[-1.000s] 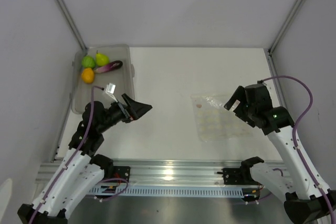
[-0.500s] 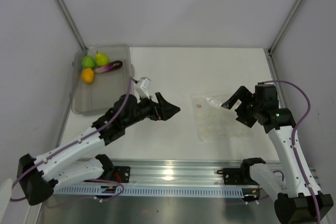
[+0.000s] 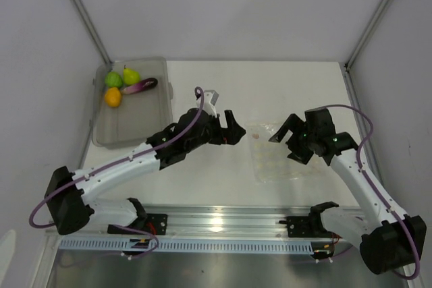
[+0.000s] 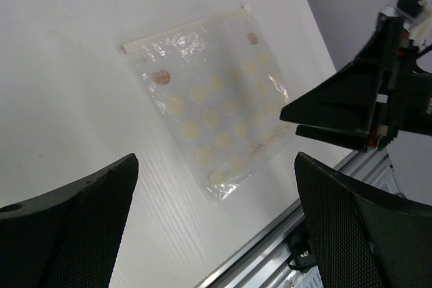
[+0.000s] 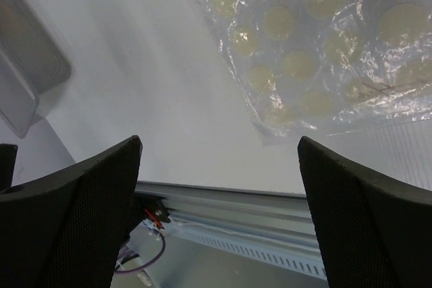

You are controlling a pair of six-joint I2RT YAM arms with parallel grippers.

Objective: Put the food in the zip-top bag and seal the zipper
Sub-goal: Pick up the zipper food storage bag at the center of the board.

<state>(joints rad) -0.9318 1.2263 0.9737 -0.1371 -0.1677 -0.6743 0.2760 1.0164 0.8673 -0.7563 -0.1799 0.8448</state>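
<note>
**1. Tool state.** The left tool was spread wide and held nothing. It hung over the desk, just beside the left edge of the zip-top bag. The right tool was likewise spread and empty, poised above the middle of the bag. As far as the views showed, neither tool touched the plastic.

**2. Reason for the arrangement.** The tools faced the bag from opposite sides. This placement was judged to suit a two-arm opening of the mouth, with one tool steadying a wall while the other parts the zipper. No food had yet been loaded.

**3. Location of the food.** All four pieces lay bunched in the far-left corner of the translucent bin, well apart from the bag:
- the green fruit
- the pear
- the eggplant
- the orange-yellow fruit

**4. Appearance of the bag.** The bag lay flat on the desk, empty, clear and crinkled, with glare along its creases. Rows of pale round spots showed across it. A small red dot sat near its far-left corner. The zipper appeared as a thin strip along the far edge. Whether it was pressed closed could not be determined.
</note>
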